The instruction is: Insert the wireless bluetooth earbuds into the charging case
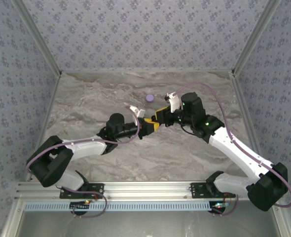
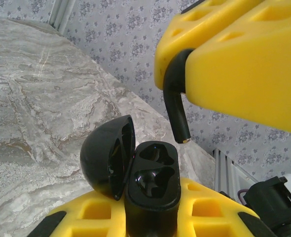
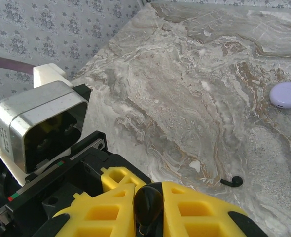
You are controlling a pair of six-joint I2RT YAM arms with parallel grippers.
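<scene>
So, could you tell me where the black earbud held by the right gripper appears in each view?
Top external: too small to tell, at the right gripper's tip, mid-table.
Left wrist: the black earbud hangs upper right of centre, above the open charging case.
Right wrist: bottom centre, pinched between the fingers.
Shared landmark: the right gripper's yellow fingers.

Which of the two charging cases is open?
The black case, clamped in the left gripper with its lid swung back; the lavender case lies closed on the table.
</scene>
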